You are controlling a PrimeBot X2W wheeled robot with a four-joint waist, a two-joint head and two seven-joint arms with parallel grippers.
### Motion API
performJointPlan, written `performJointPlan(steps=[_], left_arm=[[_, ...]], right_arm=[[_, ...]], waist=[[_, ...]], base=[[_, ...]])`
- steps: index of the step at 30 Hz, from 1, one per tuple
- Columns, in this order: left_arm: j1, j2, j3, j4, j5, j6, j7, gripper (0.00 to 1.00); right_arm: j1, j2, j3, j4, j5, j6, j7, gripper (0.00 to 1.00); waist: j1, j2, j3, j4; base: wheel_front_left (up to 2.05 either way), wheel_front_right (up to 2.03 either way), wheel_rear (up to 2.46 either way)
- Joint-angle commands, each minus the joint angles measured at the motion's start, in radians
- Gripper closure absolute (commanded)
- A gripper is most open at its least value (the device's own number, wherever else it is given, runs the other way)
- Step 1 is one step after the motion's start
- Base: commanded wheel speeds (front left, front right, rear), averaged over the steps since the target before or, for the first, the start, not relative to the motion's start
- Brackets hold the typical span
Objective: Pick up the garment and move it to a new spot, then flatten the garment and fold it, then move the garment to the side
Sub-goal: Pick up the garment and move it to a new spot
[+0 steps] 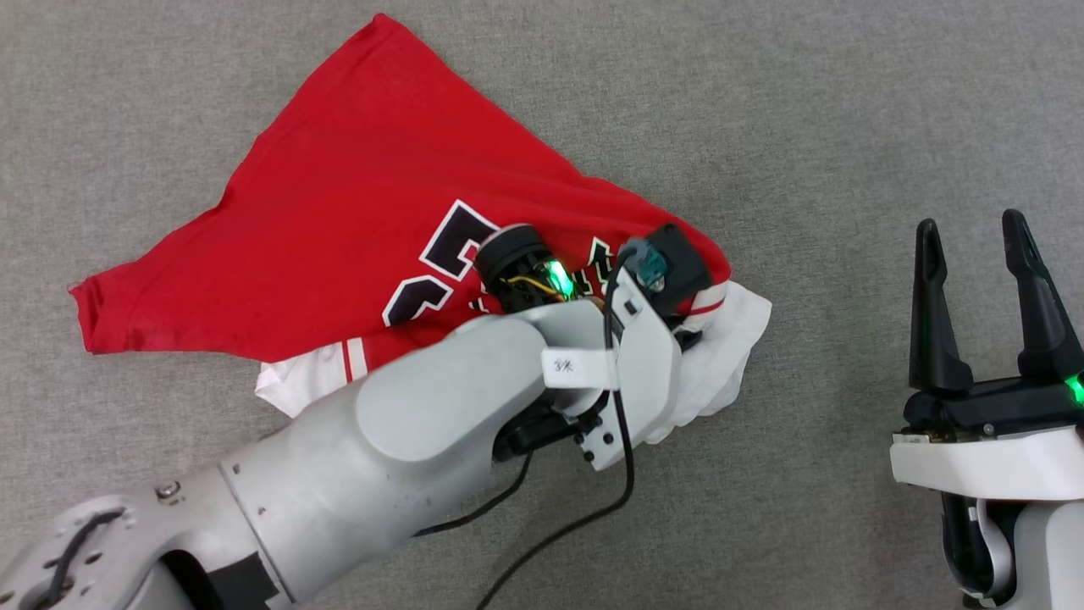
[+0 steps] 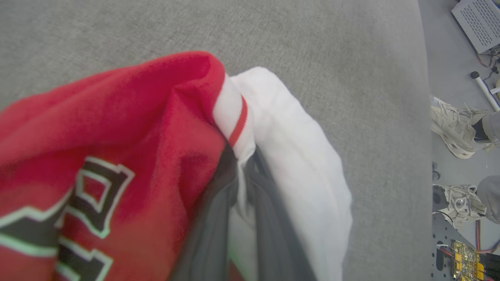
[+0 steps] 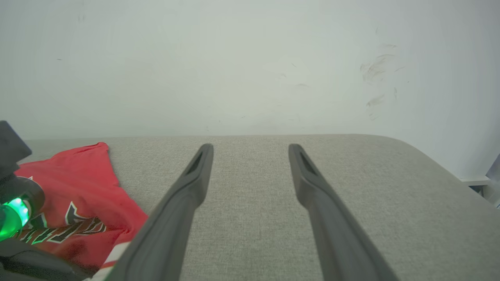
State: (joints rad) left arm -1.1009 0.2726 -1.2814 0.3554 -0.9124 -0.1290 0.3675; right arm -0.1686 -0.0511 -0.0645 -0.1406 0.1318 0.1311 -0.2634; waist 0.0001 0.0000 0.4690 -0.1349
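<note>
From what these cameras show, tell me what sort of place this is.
Probably a robotics lab or test room, not a home. A grey fabric-covered table stands before a bare pale wall. Beside the table, lower down, are a metal electronics box and an exposed circuit board.

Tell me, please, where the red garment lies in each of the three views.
Head view: the garment is left of centre, spread on the grey surface.
Left wrist view: the garment covers lower left and centre, pinched in the left claw.
Right wrist view: the garment is in the lower left corner.
Shared landmark: its black lettering.
</note>
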Motion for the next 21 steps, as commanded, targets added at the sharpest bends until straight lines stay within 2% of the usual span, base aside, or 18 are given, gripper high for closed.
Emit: performJointPlan(steps=[1,4,6,7,8,15,18,21], left_arm=[[0.034,-0.012,0.0,0.019,0.021,0.0,0.013,1.0],[0.078,-0.026,-0.006,0.049,0.053,0.0,0.011,1.0],[0.082,-0.039,-0.005,0.062,0.072,0.0,-0.027,1.0],[0.08,-0.046,-0.004,0.069,0.075,0.0,-0.053,0.63],[0.07,-0.052,-0.002,0.078,0.082,0.0,-0.09,0.0],[0.025,-0.085,0.014,0.192,0.118,0.001,-0.421,0.0],[0.043,-0.094,0.04,0.239,0.137,0.027,-0.538,0.0],[0.074,-0.088,0.068,0.258,0.146,0.068,-0.6,0.0]], right_arm=[[-0.02,0.002,-0.003,-0.001,-0.001,-0.001,-0.002,0.0],[-0.02,0.002,-0.001,0.002,-0.005,-0.001,-0.002,0.0],[-0.015,0.002,-0.004,0.005,-0.009,-0.001,-0.002,0.0],[-0.011,0.002,-0.004,0.006,-0.012,-0.001,-0.002,0.0],[-0.008,0.002,-0.003,0.008,-0.013,-0.001,-0.002,0.0],[0.031,0.002,-0.01,0.021,-0.029,-0.001,-0.002,0.0],[0.05,0.002,-0.011,0.027,-0.031,-0.001,-0.002,0.0],[0.07,0.002,-0.007,0.031,-0.035,-0.001,-0.002,0.0]], waist=[[-0.0001,0.0,0.005,0.001],[-0.0001,0.0,0.006,0.003],[-0.0001,0.0,-0.001,0.01],[-0.0001,0.0,-0.007,0.013],[-0.0001,0.0,-0.015,0.017],[-0.0001,0.0,-0.108,0.055],[-0.0001,0.0,-0.152,0.074],[-0.0001,0.0,-0.193,0.092]], base=[[0.0,0.0,0.0],[0.0,0.0,0.0],[0.0,0.0,0.0],[0.0,0.0,0.0],[0.0,0.0,0.0],[0.0,0.0,0.0],[0.0,0.0,0.0],[0.0,0.0,0.0]])
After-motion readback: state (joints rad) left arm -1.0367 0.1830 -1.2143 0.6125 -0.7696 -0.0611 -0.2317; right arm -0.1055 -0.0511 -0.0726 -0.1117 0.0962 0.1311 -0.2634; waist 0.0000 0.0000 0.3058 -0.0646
